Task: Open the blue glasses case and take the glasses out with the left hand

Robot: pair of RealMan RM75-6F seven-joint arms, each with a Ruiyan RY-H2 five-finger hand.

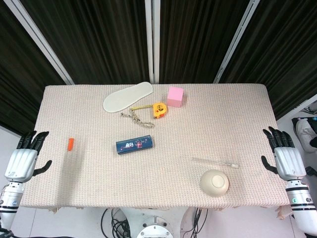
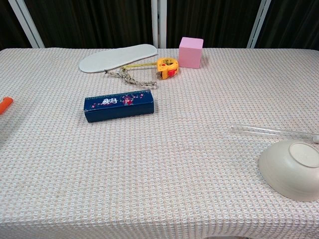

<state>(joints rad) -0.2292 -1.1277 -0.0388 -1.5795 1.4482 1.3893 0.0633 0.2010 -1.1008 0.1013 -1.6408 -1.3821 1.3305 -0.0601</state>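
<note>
The blue glasses case lies closed on the table, a long dark-blue box with a printed lid; the chest view shows the blue glasses case left of centre. No glasses are visible. My left hand hangs off the table's left edge, fingers spread, holding nothing, well left of the case. My right hand is at the right edge, fingers apart and empty. Neither hand appears in the chest view.
A white shoe insole, a yellow tape measure, a pink cube and a small chain lie behind the case. An orange marker is at the left. An upturned bowl and a clear rod sit front right.
</note>
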